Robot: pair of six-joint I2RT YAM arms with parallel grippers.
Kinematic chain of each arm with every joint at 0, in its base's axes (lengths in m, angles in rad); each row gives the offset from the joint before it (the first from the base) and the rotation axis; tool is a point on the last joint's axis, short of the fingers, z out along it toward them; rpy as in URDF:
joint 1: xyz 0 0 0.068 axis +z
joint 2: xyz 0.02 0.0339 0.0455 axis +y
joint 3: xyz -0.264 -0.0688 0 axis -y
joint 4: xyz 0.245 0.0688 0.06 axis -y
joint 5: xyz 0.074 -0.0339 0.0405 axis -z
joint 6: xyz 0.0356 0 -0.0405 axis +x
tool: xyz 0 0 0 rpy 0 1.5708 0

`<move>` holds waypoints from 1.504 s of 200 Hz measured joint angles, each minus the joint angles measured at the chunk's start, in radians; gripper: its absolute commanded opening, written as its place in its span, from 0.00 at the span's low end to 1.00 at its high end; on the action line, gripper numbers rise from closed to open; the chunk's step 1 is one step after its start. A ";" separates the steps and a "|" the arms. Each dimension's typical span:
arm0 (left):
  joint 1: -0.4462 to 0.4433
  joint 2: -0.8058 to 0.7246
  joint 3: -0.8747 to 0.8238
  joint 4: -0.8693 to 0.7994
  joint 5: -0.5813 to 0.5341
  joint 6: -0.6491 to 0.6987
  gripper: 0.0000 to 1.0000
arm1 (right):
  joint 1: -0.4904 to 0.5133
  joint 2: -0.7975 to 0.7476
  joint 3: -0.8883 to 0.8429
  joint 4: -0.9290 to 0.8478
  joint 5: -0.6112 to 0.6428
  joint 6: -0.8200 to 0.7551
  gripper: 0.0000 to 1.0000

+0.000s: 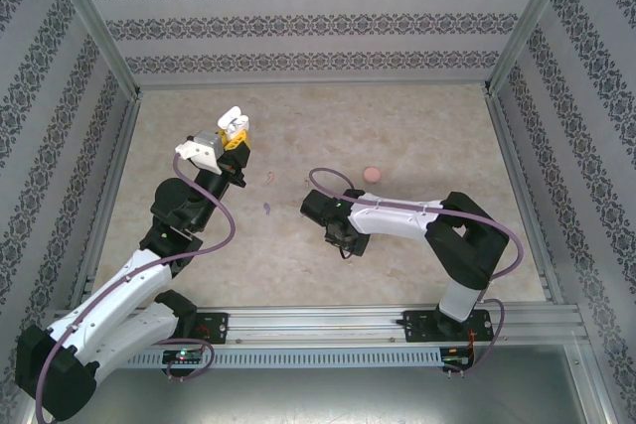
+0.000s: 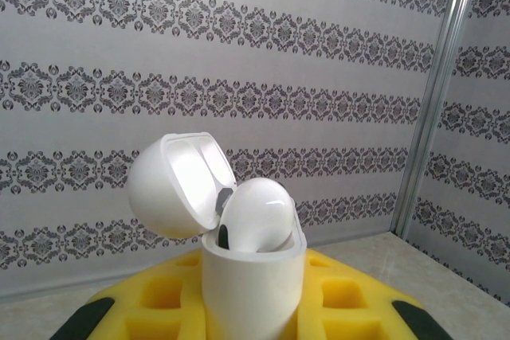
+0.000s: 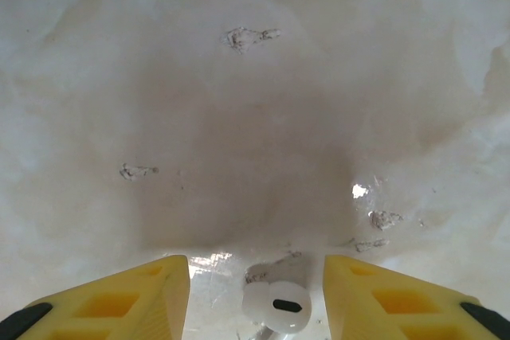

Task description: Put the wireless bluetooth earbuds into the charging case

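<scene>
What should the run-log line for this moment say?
left gripper: shut on white charging case, lid open, seated earbud inside | right gripper: open, astride loose white earbud on table | grasp: not yet made

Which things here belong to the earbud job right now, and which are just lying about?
In use: open glossy white charging case, clamped in left pincer; white earbud seated in it; second white earbud lying inside the open right pincer.
Lying about: tiny purple mark; small round pink item.

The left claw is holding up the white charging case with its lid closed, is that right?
No, the lid is open, flipped back. The left wrist view shows it; the left claw does hold up the white charging case.
</scene>
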 measured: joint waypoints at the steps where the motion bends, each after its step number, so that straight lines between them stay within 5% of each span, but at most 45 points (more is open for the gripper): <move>1: 0.000 0.000 0.000 0.000 0.000 0.000 0.00 | 0.000 0.001 0.000 0.000 0.000 -0.001 0.48; 301: 0.000 0.023 0.000 0.008 0.015 -0.001 0.00 | 0.029 -0.015 -0.066 0.075 0.000 -0.082 0.44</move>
